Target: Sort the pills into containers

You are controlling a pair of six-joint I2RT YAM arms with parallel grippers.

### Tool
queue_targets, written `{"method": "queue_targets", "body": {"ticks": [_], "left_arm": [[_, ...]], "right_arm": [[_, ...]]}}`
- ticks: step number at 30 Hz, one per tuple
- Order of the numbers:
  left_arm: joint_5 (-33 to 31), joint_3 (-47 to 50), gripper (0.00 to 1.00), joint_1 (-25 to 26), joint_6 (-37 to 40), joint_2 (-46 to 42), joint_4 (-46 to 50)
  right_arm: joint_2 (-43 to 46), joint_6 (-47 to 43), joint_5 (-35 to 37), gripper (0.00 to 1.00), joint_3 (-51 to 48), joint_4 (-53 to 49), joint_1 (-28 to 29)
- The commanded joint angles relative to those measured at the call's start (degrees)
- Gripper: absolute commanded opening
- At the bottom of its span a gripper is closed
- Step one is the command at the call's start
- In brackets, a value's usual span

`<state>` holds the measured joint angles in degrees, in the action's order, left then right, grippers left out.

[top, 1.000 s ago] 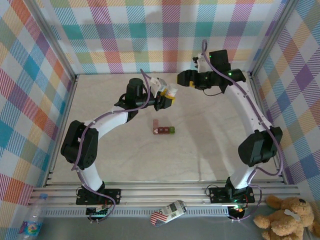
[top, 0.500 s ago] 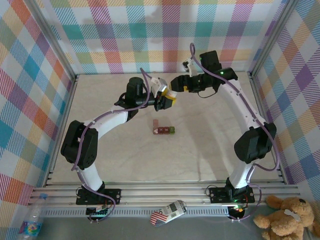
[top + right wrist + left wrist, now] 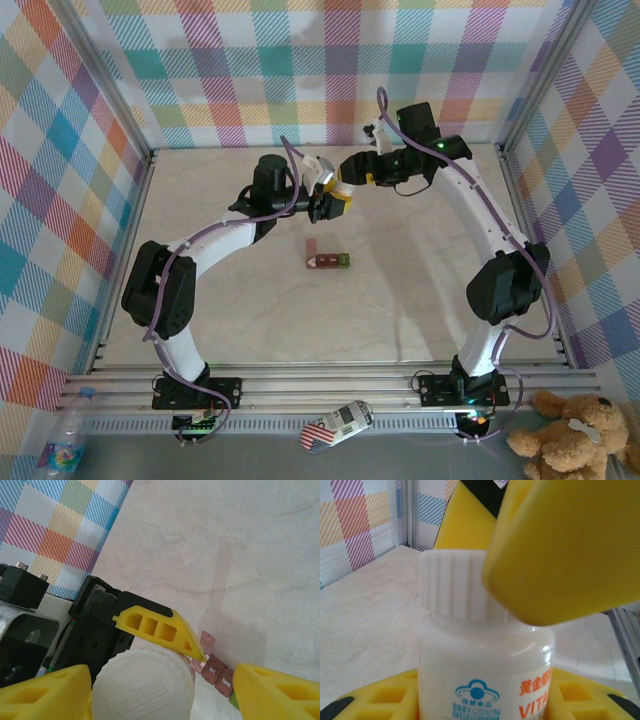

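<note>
The containers (image 3: 328, 260), a short joined row of dark red compartments with a green one at its right end, lie on the pale marbled surface (image 3: 420, 300) near the middle of the top view, with nothing touching them; a pinkish lid flap stands up at the row's left end. In the right wrist view the same row (image 3: 218, 675) sits at the lower middle of the frame, white lettering on its dark red lids and a lid flap raised at its upper end. Just above the row in the top view, lifted off the surface, is a small white bottle (image 3: 338, 195). The left gripper (image 3: 333, 203) is clamped on the bottle's body: in the left wrist view the body (image 3: 480, 680), with blue and orange print, fills the bottom centre between the yellow fingers (image 3: 380, 700). The ribbed white cap (image 3: 452, 590) is on the bottle. The right gripper (image 3: 350, 172) reaches in from the upper right and straddles the cap (image 3: 142, 687) with its jaws apart: one yellow finger (image 3: 45, 695) lies against the cap at the lower left of the right wrist view, while the other (image 3: 275, 695) stands off it at the lower right. Plaid walls enclose the surface, and a teddy bear (image 3: 575, 435) sits at the lower right corner of the top view.
</note>
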<state>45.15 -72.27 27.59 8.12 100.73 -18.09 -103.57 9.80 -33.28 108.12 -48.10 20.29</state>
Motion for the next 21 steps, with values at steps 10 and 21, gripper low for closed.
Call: {"method": "queue_targets", "body": {"ticks": [10,21], "left_arm": [[1.78,-0.9,0.0,-0.17,-0.74,-1.55,-0.74],[0.26,-1.29,0.0,0.09,-0.77,-1.39,-0.55]], "right_arm": [[1.61,1.09,0.41,0.7,-0.16,1.38,0.26],[1.99,3.17,-1.18,0.47,-3.72,3.79,0.36]]}}
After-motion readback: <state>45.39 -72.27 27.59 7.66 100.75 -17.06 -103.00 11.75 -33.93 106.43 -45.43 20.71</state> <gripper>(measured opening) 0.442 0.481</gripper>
